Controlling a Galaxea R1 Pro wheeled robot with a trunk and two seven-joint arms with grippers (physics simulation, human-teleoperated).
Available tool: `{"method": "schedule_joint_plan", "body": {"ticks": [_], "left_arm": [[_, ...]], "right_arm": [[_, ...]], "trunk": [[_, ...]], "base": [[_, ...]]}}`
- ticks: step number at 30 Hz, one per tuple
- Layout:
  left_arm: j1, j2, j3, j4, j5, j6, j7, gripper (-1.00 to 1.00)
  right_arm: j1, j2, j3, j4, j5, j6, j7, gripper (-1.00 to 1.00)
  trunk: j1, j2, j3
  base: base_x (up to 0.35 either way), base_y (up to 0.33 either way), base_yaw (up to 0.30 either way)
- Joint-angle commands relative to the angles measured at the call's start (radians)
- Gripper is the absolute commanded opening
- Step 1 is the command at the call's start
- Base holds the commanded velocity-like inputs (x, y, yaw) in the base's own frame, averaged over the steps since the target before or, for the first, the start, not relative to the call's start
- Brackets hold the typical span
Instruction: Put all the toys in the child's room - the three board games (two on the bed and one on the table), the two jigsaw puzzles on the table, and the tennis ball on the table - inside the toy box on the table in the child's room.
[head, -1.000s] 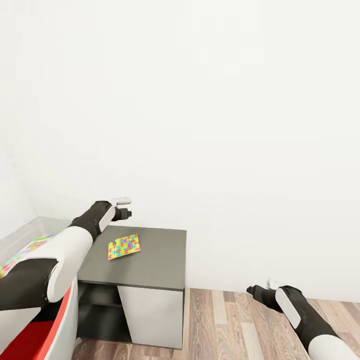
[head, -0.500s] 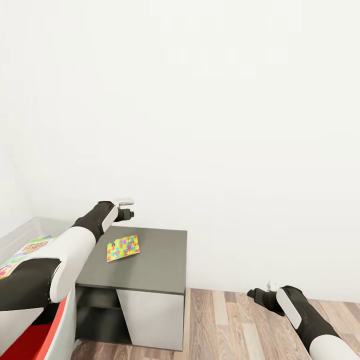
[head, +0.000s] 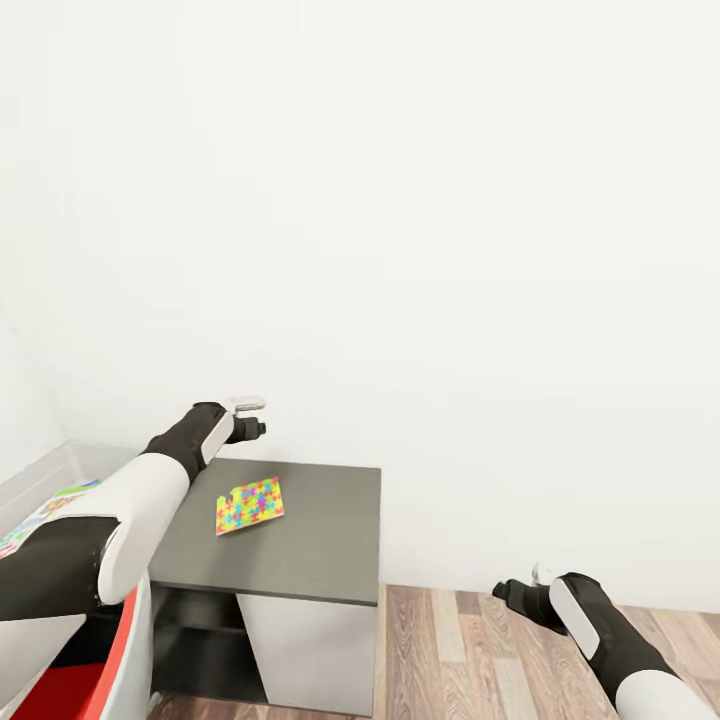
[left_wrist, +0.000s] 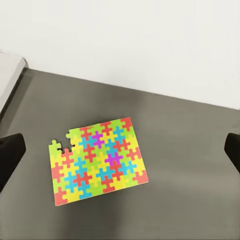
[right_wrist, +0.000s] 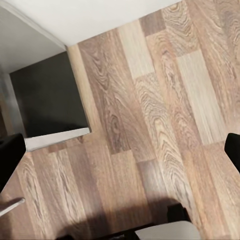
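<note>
Head view: one jigsaw puzzle (head: 249, 505) lies flat on the lower dark-grey section of the table (head: 320, 540), toward that section's left half, apart from every edge. One corner of the puzzle has a notch where a piece sits offset (left_wrist: 56, 147).

Left gripper (head: 252, 428) hangs above the far left part of the dark section, just beyond and slightly left of the puzzle, not touching it. Left wrist view: fingers (left_wrist: 10, 155) wide apart at the picture's two sides, the puzzle (left_wrist: 97, 159) lying on the dark top between them, below the gripper. Jaws spread, nothing held.

Right gripper (head: 512, 590) is low, over the wood floor (head: 470, 650), right of the table and well apart from the puzzle. Right wrist view: fingers (right_wrist: 9, 157) spread wide, floor planks (right_wrist: 150, 125) and a corner of the table's dark panel (right_wrist: 47, 95) beneath. Empty.

At the far left edge, a printed board game (head: 40, 512) lies in the light-grey toy box (head: 35, 475), partly hidden by the left arm.
</note>
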Motion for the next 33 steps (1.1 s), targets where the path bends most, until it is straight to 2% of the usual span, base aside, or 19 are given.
{"method": "schedule_joint_plan", "body": {"ticks": [1,3,9,12,15,19,24,33], "left_arm": [[-0.001,0.001,-0.001,-0.001,0.011,0.005,0.007,1.0],[-0.001,0.001,-0.001,-0.001,0.011,0.006,0.007,1.0],[0.003,-0.003,0.003,0.003,0.015,0.01,0.007,1.0],[0.011,-0.004,0.034,0.033,0.029,0.009,0.009,1.0],[0.014,-0.005,0.08,0.053,0.036,0.009,0.01,1.0],[0.025,-0.002,0.124,0.064,0.04,0.009,0.013,1.0],[0.059,0.0,0.135,0.074,0.039,0.002,0.014,1.0],[0.08,-0.001,0.137,0.076,0.037,-0.002,0.024,1.0]], "right_arm": [[-0.001,0.0,-0.001,-0.001,-0.011,0.007,-0.008,1.0],[-0.004,0.0,0.0,-0.001,-0.012,0.022,-0.008,1.0],[-0.006,-0.001,0.002,-0.001,-0.01,0.171,-0.01,1.0],[-0.005,-0.001,0.004,0.0,-0.009,0.194,-0.011,1.0],[-0.002,-0.003,0.003,-0.002,-0.011,0.205,-0.008,1.0],[0.006,-0.003,0.003,-0.008,-0.011,0.21,-0.008,1.0],[0.008,-0.002,0.005,-0.008,-0.01,0.21,-0.009,1.0],[0.009,-0.003,0.003,-0.008,-0.009,0.208,-0.01,1.0]], "trunk": [[0.001,-0.002,-0.002],[0.001,-0.002,-0.002],[0.001,-0.002,-0.002],[0.001,-0.002,-0.002],[0.001,-0.002,-0.002],[0.001,-0.002,-0.002],[0.001,-0.002,-0.002],[0.001,-0.002,-0.002]], "base": [[0.159,0.11,0.0],[0.196,0.148,0.0],[0.093,0.065,0.0],[0.015,0.01,0.0],[0.005,0.003,0.0],[0.001,0.001,0.0],[0.0,0.0,0.0],[0.0,0.0,0.0]]}}
